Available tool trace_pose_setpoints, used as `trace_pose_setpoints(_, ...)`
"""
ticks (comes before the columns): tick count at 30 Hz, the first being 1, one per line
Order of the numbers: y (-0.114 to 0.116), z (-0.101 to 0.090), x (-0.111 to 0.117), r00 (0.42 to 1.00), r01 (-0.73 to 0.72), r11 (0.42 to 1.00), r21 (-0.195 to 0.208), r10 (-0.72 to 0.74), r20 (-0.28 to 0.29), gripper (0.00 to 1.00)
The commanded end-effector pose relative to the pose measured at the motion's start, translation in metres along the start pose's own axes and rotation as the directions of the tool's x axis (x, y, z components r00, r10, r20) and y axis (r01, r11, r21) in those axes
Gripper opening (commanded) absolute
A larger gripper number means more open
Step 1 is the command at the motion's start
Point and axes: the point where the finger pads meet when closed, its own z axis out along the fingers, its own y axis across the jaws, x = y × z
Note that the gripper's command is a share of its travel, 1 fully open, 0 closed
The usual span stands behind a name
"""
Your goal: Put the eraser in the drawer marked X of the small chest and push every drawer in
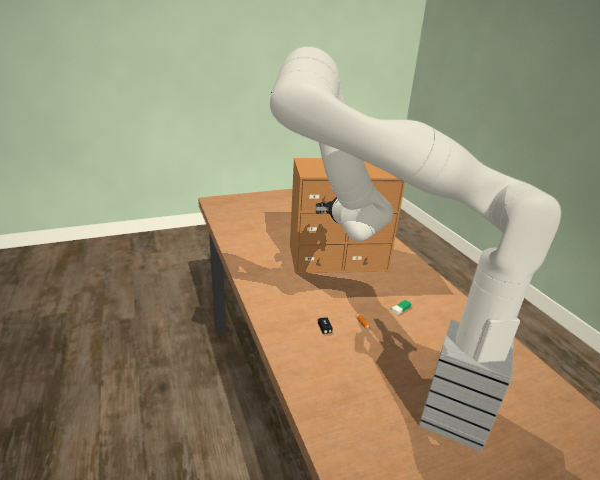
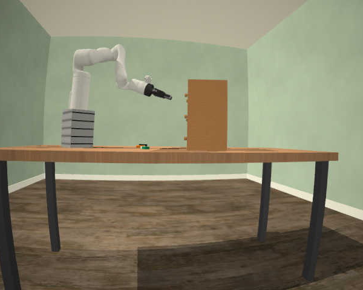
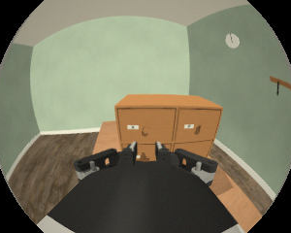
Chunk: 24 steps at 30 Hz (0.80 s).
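Note:
The green and white eraser (image 1: pixel 403 305) (image 2: pixel 145 147) lies on the table, in front of the chest. The small brown chest (image 1: pixel 307 168) (image 2: pixel 207 115) (image 3: pixel 165 101) stands upright with two columns of three drawers. The drawers in view look pushed in. The labels are too small to read surely, so I cannot tell which is X. My gripper (image 1: pixel 319 208) (image 2: pixel 170 97) (image 3: pixel 145 147) is partly open and empty. It hangs in the air short of the chest's front, pointing at the left column around the top drawer's height. The arm hides part of the right column in the top view.
A small black car-shaped thing (image 1: pixel 325 325) (image 2: pixel 143 144) and a small orange stick-like thing (image 1: pixel 362 320) lie on the table (image 1: pixel 310 372) near the eraser. Round knobs stick out of the chest's front. The arm's grey base block (image 1: pixel 463 397) (image 2: pixel 77 127) stands at the other end.

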Motion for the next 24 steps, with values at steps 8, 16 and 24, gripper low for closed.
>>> trace_pose_setpoints(8, 0.000, 0.003, 0.001, 1.000, -0.001, 1.000, 0.000, 0.001, -0.001, 0.33)
trace_pose_setpoints(16, 0.000, 0.022, 0.002, 1.000, -0.001, 1.000, 0.000, 0.001, -0.001, 0.33)
trace_pose_setpoints(24, 0.000, 0.043, 0.003, 1.000, -0.001, 1.000, 0.000, 0.001, -0.001, 0.33)
